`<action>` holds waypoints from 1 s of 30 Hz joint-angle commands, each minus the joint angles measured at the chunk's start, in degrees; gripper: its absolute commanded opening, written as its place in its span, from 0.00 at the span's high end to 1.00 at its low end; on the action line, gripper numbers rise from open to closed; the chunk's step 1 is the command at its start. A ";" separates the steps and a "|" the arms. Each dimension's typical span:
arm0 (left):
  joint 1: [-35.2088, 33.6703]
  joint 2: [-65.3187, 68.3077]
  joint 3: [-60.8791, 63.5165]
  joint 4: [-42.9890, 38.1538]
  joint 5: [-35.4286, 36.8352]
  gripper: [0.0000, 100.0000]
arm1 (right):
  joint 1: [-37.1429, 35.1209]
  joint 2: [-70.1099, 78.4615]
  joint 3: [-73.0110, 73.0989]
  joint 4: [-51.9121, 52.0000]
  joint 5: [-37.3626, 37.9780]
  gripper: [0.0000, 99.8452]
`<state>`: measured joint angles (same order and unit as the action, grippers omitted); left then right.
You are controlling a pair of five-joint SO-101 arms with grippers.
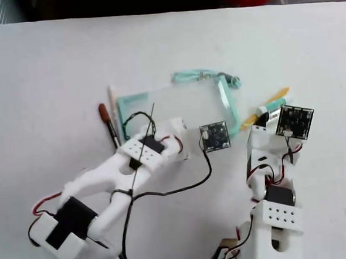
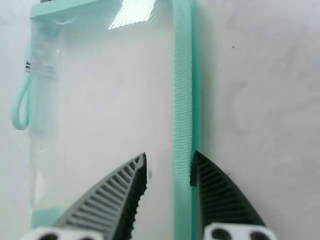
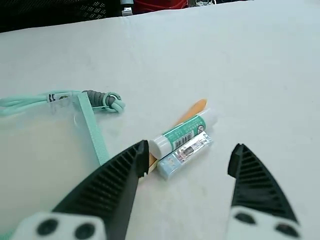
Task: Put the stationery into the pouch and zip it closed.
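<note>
The left hand (image 2: 167, 172) is released. Its two fingers stand apart, one on each side of the green woven edge of the clear pouch (image 2: 100, 100), which lies flat on the white desk (image 1: 52, 72). The right hand (image 3: 191, 147) is also released and holds nothing. It hangs over a glue stick (image 3: 182, 132), a small blue tube (image 3: 182, 152) and an orange pen (image 3: 192, 110). These lie together outside the pouch, near its corner with the green cord (image 3: 30, 100). Beside the opposite end lies a brown-tipped pen (image 1: 108, 124).
</note>
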<state>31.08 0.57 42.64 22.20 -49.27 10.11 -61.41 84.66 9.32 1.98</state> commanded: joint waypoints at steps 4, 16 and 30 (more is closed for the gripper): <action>-0.57 4.35 -9.14 10.37 -0.88 0.81 | -0.40 0.22 -0.44 -1.19 0.00 0.73; -1.63 9.54 -17.58 14.24 2.90 0.88 | -0.48 0.22 -0.44 -1.19 0.00 0.73; -2.77 -4.53 -0.70 0.44 2.55 0.87 | -0.92 0.13 -0.35 -1.19 0.09 0.73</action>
<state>29.93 4.26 37.19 28.62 -46.99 10.11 -61.41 84.66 9.32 1.98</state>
